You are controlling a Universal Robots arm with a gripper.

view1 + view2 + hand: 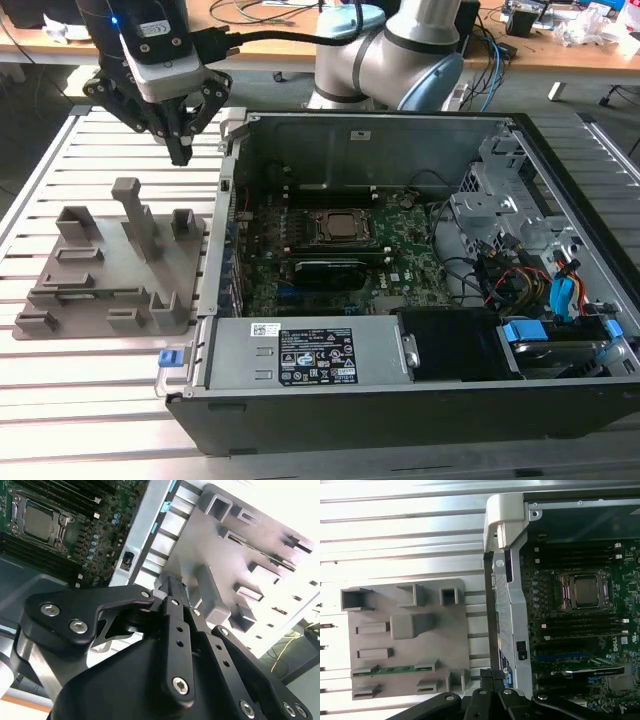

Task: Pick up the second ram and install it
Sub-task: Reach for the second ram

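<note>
jaws pressed together and empty, the gripper [182, 152] hangs well apart from the second ram [395, 669] in the tray [455, 640].

You see a black gripper [181, 153] with silver screw heads, on a silver-grey arm [420, 40]. The fixture tray [150, 300] is plain grey, and the second ram [395, 669] in it shows as a thin green strip. The motherboard [400, 255] is green with black slots. The case [350, 420] is dark grey, its corner clip [172, 357] blue. The worktop [80, 400] is pale silver in even slats.
</note>
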